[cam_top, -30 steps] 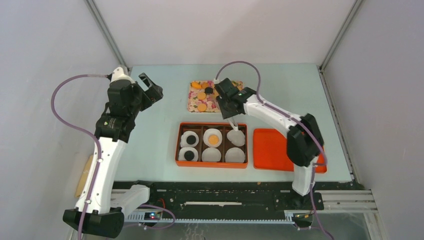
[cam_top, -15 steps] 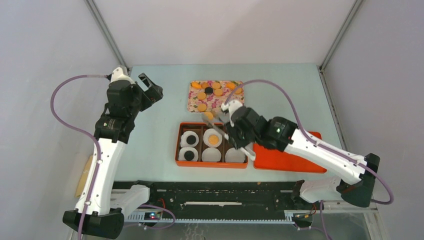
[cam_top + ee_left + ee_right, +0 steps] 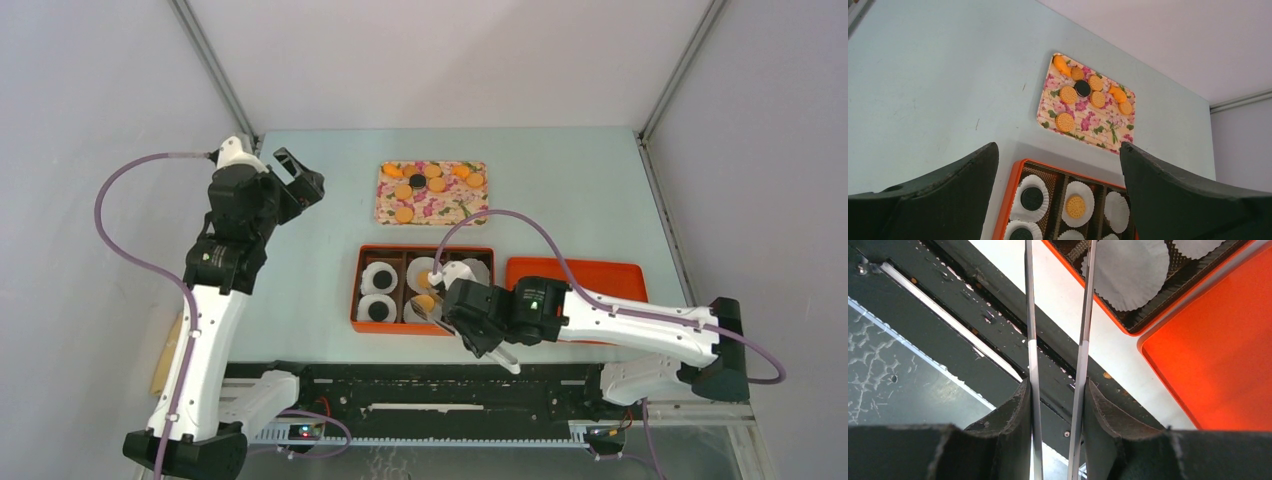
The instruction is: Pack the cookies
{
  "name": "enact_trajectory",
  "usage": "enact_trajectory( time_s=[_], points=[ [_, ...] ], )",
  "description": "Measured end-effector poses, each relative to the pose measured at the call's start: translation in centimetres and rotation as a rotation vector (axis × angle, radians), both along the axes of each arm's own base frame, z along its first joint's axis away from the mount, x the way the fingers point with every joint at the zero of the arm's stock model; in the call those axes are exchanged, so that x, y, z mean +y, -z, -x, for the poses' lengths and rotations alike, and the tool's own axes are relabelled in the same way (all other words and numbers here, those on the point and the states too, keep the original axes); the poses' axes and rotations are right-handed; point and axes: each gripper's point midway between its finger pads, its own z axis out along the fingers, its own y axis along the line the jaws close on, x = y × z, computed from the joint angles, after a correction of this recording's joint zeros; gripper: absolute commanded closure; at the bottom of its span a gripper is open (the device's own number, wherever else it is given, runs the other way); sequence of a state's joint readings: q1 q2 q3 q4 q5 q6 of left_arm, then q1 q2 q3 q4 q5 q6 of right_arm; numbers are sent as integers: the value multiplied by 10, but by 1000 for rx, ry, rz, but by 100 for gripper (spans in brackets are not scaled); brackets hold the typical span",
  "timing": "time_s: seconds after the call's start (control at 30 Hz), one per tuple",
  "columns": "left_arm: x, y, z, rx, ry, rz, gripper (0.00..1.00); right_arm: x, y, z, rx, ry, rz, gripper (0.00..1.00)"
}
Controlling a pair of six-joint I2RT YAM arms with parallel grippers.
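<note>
Several orange cookies (image 3: 404,190) and one black cookie (image 3: 417,181) lie on a floral tray (image 3: 455,205). The orange box (image 3: 357,290) holds white paper cups. Two black cookies (image 3: 379,277) fill its left column, and an orange cookie (image 3: 1075,205) lies in the far middle cup. Another orange cookie (image 3: 425,302) shows at the near middle cup, by the tips of the metal tongs (image 3: 1032,315); I cannot tell whether the tongs grip it. My right gripper (image 3: 470,330) (image 3: 1057,385) is shut on the tongs. My left gripper (image 3: 300,175) (image 3: 1058,147) hangs open, high over the table's left side.
An orange lid (image 3: 575,290) (image 3: 1218,365) lies right of the box. Empty cups (image 3: 1130,270) fill the box's right column. The black rail (image 3: 973,340) runs along the table's near edge, under my right wrist.
My right arm has swung back from the floral tray to the box's near side, carrying the tongs. The left arm has barely moved.
</note>
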State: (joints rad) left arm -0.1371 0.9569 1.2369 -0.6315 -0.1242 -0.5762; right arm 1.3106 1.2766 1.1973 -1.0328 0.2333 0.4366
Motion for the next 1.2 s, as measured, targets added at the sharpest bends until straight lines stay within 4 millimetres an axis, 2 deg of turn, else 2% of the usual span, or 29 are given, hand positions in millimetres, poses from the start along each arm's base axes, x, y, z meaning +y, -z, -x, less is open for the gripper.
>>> enact_trajectory(
  time_s=[0.17, 0.2, 0.37, 0.43, 0.53, 0.77, 0.93, 1.07, 1.2],
  points=[
    [1, -1, 4, -8, -1, 1, 5, 3, 13, 3, 14, -4, 42, 90],
    [1, -1, 4, -7, -1, 1, 5, 4, 15, 2, 15, -4, 49, 86],
    [1, 0, 5, -4, -2, -1, 5, 7, 21, 2, 19, -1, 64, 50],
    [1, 0, 5, -4, -2, -1, 4, 7, 21, 1, 17, 4, 61, 43],
    [1, 0, 5, -4, -3, -1, 4, 10, 20, -2, 3, 12, 52, 39],
    [1, 0, 5, -4, -4, -2, 4, 14, 18, -5, -14, 19, 34, 43],
    [1, -1, 5, -5, -2, -1, 4, 12, 13, -19, -59, 54, 31, 48],
    [0, -1, 5, -6, 2, 1, 4, 15, -10, -47, -114, 115, -25, 56],
    [0, -1, 5, -5, 2, -1, 4, 15, -40, -85, -176, 190, -105, 57]
  ],
)
